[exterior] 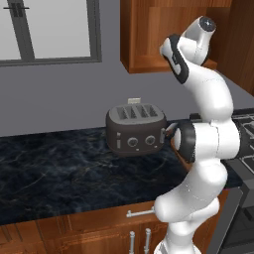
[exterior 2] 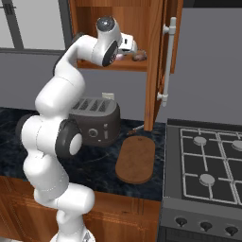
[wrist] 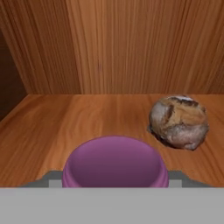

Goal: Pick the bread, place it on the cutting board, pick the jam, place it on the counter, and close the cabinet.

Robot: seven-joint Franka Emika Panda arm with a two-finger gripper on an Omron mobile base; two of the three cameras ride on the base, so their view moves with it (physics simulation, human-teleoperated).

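Inside the reddish-brown wooden cabinet (exterior 2: 156, 56), the gripper (exterior 2: 128, 46) meets the purple-pink jam jar (wrist: 114, 162) beside the tan lumpy bread roll (wrist: 179, 121); its finger spacing cannot be told.

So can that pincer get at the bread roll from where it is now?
Probably not straight ahead: in the hand view the jam sits right before the pincer, with the bread further back and off to one side. The cabinet door stands open.

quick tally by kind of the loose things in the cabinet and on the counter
bread: 1
jam: 1
cutting board: 1
toaster: 1
knife: 1
total: 5
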